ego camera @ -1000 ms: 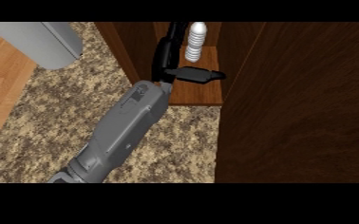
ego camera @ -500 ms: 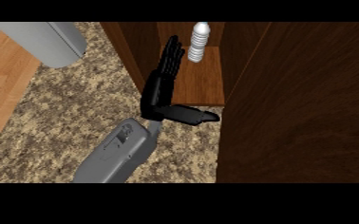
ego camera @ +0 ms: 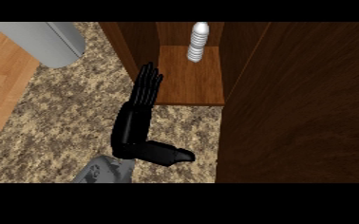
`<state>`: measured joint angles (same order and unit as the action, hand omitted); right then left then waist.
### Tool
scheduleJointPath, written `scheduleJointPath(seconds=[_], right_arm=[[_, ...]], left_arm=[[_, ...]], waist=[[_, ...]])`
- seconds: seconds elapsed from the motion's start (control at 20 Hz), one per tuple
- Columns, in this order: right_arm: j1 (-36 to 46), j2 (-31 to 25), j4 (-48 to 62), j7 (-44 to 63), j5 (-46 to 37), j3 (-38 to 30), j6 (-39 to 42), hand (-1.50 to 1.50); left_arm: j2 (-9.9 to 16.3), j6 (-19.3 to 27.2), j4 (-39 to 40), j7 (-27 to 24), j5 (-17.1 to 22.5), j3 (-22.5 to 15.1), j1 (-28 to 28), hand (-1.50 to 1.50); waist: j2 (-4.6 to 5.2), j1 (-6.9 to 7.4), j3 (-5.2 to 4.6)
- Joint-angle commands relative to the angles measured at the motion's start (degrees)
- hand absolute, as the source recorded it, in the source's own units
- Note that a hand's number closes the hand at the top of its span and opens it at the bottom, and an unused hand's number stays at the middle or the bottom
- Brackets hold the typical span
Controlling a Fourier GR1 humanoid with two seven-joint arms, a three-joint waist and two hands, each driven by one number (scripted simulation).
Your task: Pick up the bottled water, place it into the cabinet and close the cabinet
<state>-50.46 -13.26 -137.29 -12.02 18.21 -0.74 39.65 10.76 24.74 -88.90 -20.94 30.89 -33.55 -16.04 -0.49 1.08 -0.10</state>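
Grey appliance [ego camera: 49,42] sits at your far left, on the speckled worktop [ego camera: 63,118], with a strip of wooden floor [ego camera: 14,83] beyond the worktop's left edge. Moving right, you see one hand [ego camera: 136,121] low in the view, fingers [ego camera: 147,83] straight and together pointing up toward the cabinet [ego camera: 294,104], thumb [ego camera: 168,154] stuck out to the right; it holds nothing. You can't tell from this view alone which hand it is. Right of the fingertips is the cabinet's open compartment with its shelf [ego camera: 189,83]. Bottled water [ego camera: 198,42] stands upright at the back of that shelf, well apart from the hand. Cabinet door [ego camera: 291,123] fills your right side, open.
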Motion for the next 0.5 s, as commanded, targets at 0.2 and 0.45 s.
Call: scheduleJointPath(seconds=[0.2,0.45], right_arm=[[-0.96,-1.47,-12.77,8.62,-8.03,10.87,-0.38,1.5],[0.15,-1.12,-14.7,11.59,-11.56,18.88,-1.23,1.5]], left_arm=[[6.42,0.74,-13.76,1.18,-0.36,-0.52,11.02,-1.5],[9.76,-1.72,-16.39,-1.14,0.48,1.35,16.21,-1.5]], waist=[[-0.01,-0.14,-0.06],[-0.02,-0.57,-0.17]])
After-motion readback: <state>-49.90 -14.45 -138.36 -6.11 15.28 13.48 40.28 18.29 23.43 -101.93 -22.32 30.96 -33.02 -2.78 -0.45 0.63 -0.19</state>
